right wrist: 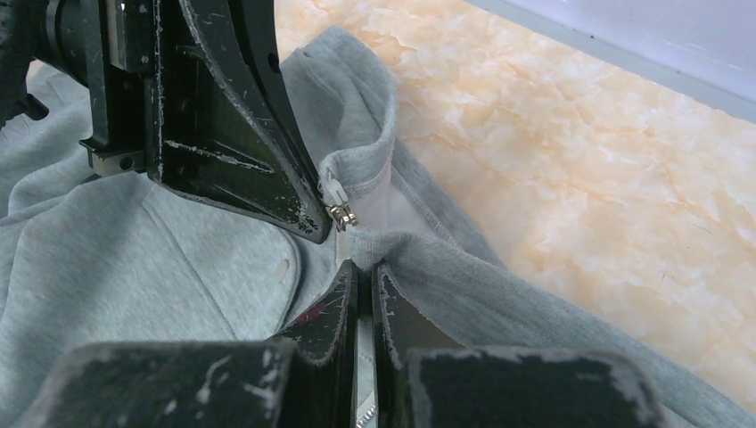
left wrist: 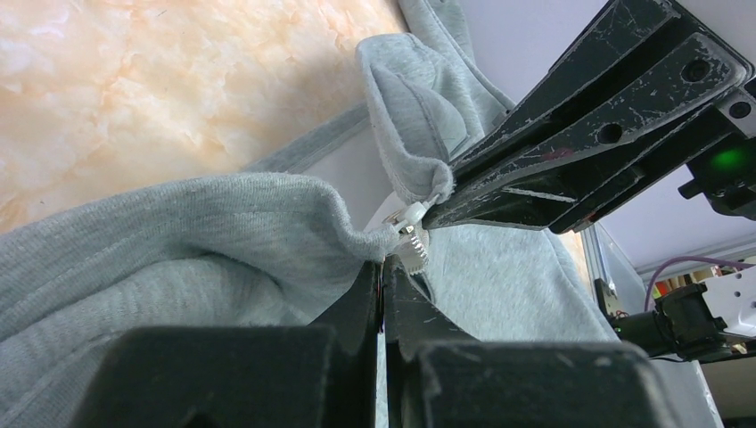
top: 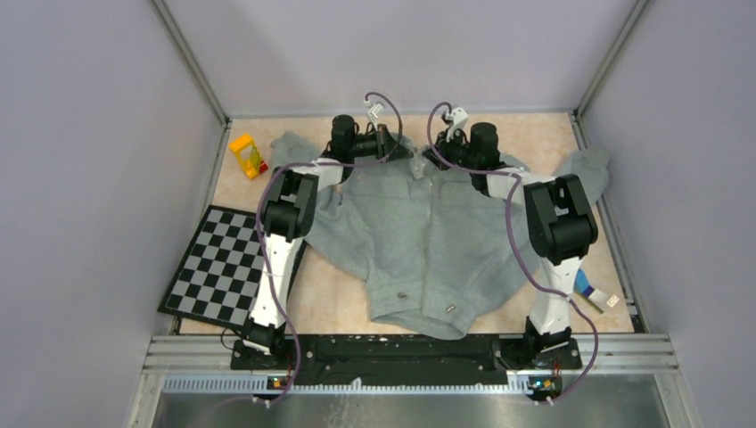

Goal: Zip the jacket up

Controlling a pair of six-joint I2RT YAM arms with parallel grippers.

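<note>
The grey fleece jacket (top: pixel 428 250) lies flat, hem near, collar far, its front looking closed along the centre. Both grippers meet at the collar top. My left gripper (top: pixel 403 150) is shut; in the left wrist view its tips (left wrist: pixel 383 260) pinch right at the metal zipper slider (left wrist: pixel 407 228) and the fabric edge. My right gripper (top: pixel 437 157) is shut on the collar edge (right wrist: pixel 419 254), its tips (right wrist: pixel 361 265) just beside the slider (right wrist: pixel 341 212). The jacket also fills the left wrist view (left wrist: pixel 178 232). Each gripper's black fingers show in the other's view.
A yellow toy block (top: pixel 247 155) stands at the far left by the sleeve. A checkerboard mat (top: pixel 218 267) lies at the near left. A small flat card (top: pixel 595 292) lies at the near right. Enclosure walls and metal rails (top: pixel 615 223) bound the table.
</note>
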